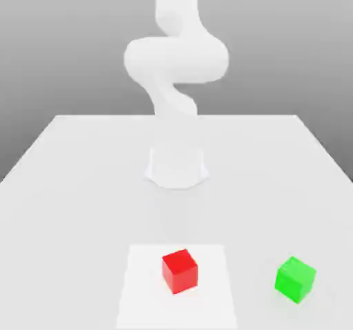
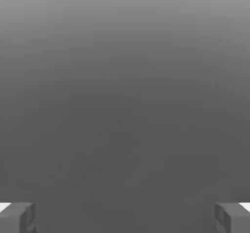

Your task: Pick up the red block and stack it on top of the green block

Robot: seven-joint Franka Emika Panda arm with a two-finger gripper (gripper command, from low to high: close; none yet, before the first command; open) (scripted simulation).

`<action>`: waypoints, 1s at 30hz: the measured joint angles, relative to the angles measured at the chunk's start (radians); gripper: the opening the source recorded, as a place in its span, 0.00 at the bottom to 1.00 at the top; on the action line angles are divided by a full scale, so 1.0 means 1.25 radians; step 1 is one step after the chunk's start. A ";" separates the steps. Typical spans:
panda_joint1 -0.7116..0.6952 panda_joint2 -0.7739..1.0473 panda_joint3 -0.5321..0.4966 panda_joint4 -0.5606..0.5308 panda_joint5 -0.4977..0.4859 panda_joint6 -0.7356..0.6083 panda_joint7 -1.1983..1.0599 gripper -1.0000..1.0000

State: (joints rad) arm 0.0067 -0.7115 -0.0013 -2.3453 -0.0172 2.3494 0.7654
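The red block [image 1: 180, 270] sits low and centre in the exterior view on a pale square patch [image 1: 138, 287], with the green block [image 1: 296, 278] well apart toward the lower right. The gripper [image 2: 125, 217] hangs wide open, empty. Both blocks look like small, rigid, smooth-faced cubes, probably light; opposite flat sides look the best hold.

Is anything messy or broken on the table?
Nothing stands out. The red block and the green block both sit flat on the table, apart from each other, each turned a little. Nothing looks tipped or damaged.
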 joint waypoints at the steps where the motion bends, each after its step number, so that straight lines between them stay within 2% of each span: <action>1: 0.003 0.033 -0.001 -0.016 -0.006 0.018 -0.013 0.50; 12: 0.027 0.356 -0.027 -0.179 -0.035 0.198 -0.163 0.50; 20: 0.039 0.587 -0.031 -0.293 0.012 0.330 -0.316 0.50; 26: 0.031 0.761 -0.015 -0.282 0.048 0.471 -0.354 0.50; 27: 0.032 0.780 -0.017 -0.280 0.047 0.488 -0.354 0.00; 30: 0.032 0.780 -0.016 -0.280 0.046 0.487 -0.353 0.00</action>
State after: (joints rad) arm 0.0469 0.2638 -0.0218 -2.6951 0.0408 2.9582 0.3239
